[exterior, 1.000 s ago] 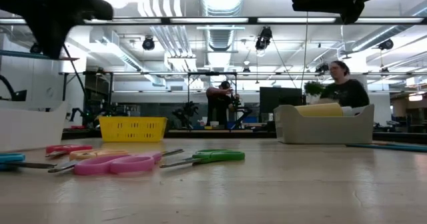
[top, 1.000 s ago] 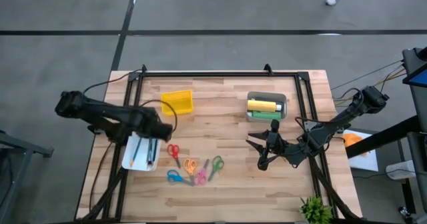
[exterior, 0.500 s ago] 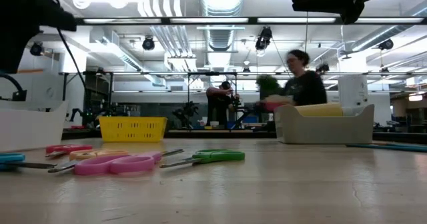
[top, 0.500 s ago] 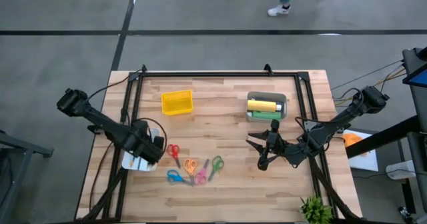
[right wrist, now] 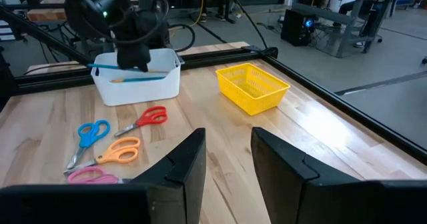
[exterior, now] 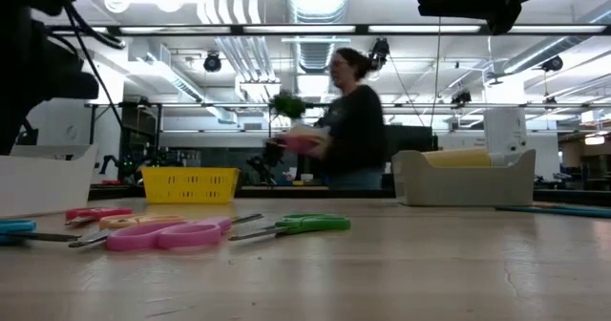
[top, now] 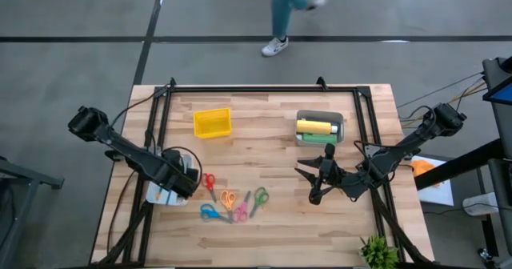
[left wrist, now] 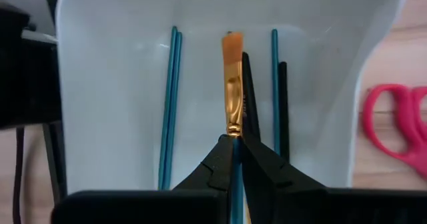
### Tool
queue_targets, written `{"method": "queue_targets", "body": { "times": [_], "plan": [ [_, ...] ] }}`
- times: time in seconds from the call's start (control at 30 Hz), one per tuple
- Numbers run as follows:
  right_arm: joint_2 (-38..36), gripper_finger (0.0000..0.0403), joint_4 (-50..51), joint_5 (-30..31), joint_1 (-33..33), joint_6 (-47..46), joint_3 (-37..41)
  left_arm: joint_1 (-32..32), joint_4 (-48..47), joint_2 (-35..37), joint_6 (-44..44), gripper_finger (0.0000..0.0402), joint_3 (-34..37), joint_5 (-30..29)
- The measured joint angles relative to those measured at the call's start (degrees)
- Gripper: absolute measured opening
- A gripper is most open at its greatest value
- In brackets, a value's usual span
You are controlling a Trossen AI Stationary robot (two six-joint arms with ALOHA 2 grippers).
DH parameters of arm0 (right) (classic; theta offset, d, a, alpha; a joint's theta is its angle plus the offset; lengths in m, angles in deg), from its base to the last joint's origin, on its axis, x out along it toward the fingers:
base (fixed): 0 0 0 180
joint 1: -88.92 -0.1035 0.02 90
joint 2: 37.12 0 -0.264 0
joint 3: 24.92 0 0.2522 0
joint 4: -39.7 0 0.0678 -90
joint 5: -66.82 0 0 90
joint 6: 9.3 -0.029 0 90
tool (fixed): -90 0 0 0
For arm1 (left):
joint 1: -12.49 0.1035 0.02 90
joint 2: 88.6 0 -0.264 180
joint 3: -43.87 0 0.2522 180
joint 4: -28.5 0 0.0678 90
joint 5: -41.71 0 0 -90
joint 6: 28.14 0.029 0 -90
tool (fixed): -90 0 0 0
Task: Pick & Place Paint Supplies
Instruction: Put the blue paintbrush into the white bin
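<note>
the left gripper (left wrist: 235,159) hangs just over the white tray (left wrist: 107,84), its fingers pinched on a teal-handled brush (left wrist: 232,91) whose orange bristles point along the tray's middle. more thin teal and black sticks (left wrist: 168,111) lie in the tray on either side of it. red scissors (left wrist: 393,121) lie just beside the tray. well apart from the tray, the right gripper (right wrist: 227,159) waits above the table with its fingers spread and holding nothing, near the grey bin (top: 320,130) with the yellow bottle (top: 316,126).
</note>
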Motion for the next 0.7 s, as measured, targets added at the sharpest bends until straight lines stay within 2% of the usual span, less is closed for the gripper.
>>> {"method": "queue_targets", "body": {
  "times": [0.23,0.5,0.7],
  "plan": [
    [0.0,0.012,0.0,0.0,0.0,0.0,0.0,0.2,1.4,0.0,2.0,0.0023,2.1,-1.9],
    [0.0,0.012,0.0,0.0,0.0,0.0,0.0,0.2,1.2,0.0,2.0,0.0023,3.0,-10.1],
    [0.0,0.012,0.0,0.0,0.0,0.0,0.0,0.3,1.5,0.0,2.0,0.0023,3.0,-9.8]
  ]
}}
